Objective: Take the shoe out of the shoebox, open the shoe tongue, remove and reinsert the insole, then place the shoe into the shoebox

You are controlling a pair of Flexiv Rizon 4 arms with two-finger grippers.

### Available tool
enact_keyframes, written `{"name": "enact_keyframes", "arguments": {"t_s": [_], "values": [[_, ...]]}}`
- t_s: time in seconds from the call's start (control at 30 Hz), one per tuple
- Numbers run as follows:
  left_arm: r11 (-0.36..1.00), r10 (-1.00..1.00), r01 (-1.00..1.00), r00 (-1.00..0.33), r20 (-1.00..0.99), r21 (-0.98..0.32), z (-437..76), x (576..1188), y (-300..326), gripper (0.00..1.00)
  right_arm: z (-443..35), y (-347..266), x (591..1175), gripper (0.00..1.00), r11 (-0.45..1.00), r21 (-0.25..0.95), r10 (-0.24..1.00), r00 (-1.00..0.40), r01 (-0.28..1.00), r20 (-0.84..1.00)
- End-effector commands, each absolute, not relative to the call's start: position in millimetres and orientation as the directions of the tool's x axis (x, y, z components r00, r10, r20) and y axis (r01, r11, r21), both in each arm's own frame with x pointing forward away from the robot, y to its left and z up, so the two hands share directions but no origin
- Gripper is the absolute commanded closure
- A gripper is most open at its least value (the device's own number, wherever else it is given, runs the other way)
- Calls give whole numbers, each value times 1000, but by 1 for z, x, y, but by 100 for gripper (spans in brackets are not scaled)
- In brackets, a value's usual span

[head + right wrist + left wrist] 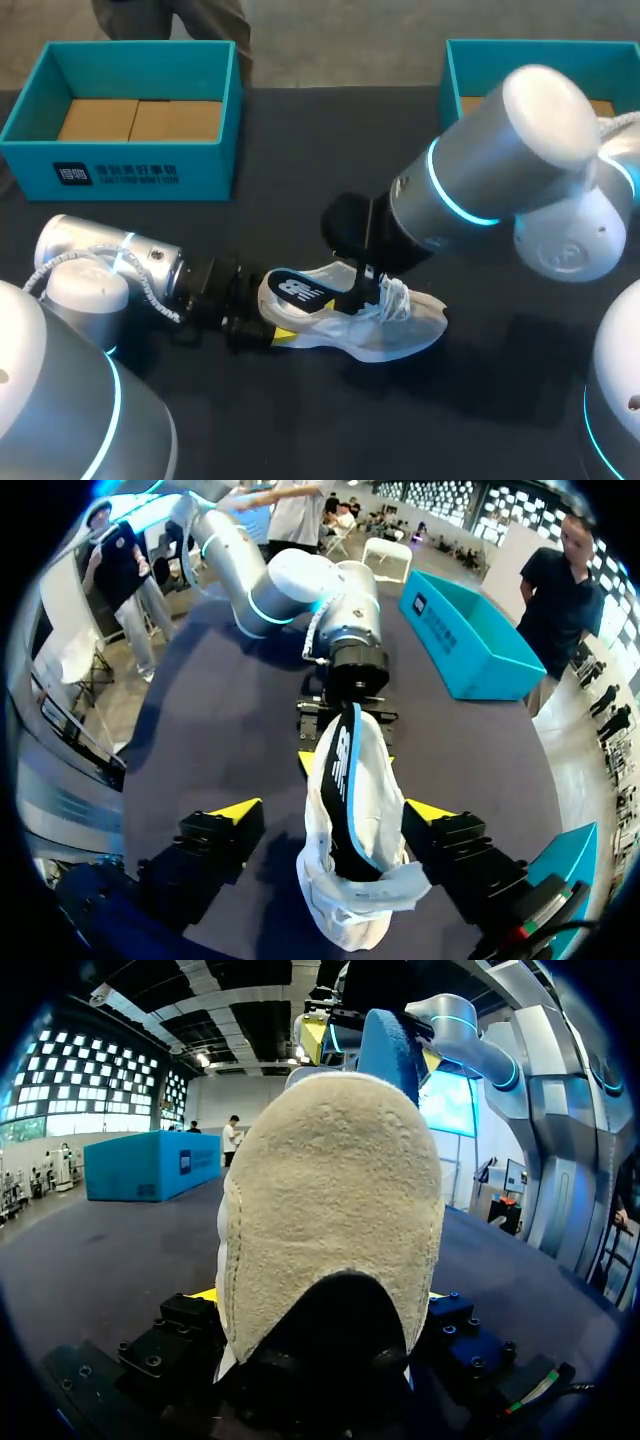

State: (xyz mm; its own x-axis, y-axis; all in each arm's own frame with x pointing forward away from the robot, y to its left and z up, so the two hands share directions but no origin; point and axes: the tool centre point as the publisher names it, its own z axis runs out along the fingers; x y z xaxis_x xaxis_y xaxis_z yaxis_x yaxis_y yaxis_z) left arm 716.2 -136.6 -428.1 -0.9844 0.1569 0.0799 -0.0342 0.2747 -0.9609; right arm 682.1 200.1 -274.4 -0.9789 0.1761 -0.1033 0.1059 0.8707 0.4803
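Two claws meet at the white sneaker (400, 335) lying on the dark bench (300, 420): left claw (272, 325) clamps its heel, right claw (365, 290) stands wide astride the raised blue insole (298, 290).

The head camera looks down on the desk (300, 150) from above and behind me, farther off. My left wrist camera sits tight behind the heel of the shoe (330, 1220), facing my right arm (470, 1030). My right wrist camera looks down over the shoe toward my left arm (290, 580). All three views share the shoe.
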Motion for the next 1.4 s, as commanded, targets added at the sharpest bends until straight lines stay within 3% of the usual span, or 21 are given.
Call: {"name": "enact_keyframes", "arguments": {"t_s": [0.03,0.27,0.3,0.37,0.53,0.77,0.93,0.97,1.1,1.23,1.33,1.37,1.4], "values": [[275,154,-34,-985,79,-961,-430,716,-137,100,-258,194,684,22,879,463,165,-984,116,-66],[275,154,-34,-985,79,-961,-430,716,-137,100,-255,203,687,39,862,493,142,-990,119,-9],[275,154,-34,-985,79,-961,-430,716,-137,100,-254,206,688,48,857,501,134,-991,117,3],[275,154,-34,-985,79,-961,-430,716,-137,100,-253,211,689,53,859,497,127,-992,120,20],[275,154,-34,-985,79,-961,-430,716,-137,100,-251,225,689,51,861,494,116,-993,119,36],[275,154,-34,-985,79,-961,-430,716,-137,100,-271,241,689,40,852,507,106,-992,127,70],[275,154,-34,-985,79,-961,-430,716,-137,100,-280,249,691,44,851,507,106,-991,134,84],[275,154,-34,-985,79,-961,-430,716,-137,100,-283,251,692,50,851,507,107,-990,138,89],[275,154,-34,-985,79,-961,-430,716,-137,100,-293,252,696,48,847,508,119,-988,155,102],[275,154,-34,-985,79,-961,-430,716,-137,100,-300,251,697,54,840,514,130,-984,173,118],[275,154,-34,-985,79,-961,-430,716,-137,100,-300,251,696,65,838,516,135,-984,178,119],[275,154,-34,-985,79,-961,-430,716,-137,100,-299,251,695,82,837,517,137,-984,178,116],[275,154,-34,-985,79,-961,-430,716,-137,100,-297,250,694,89,837,518,139,-984,178,114]]}}
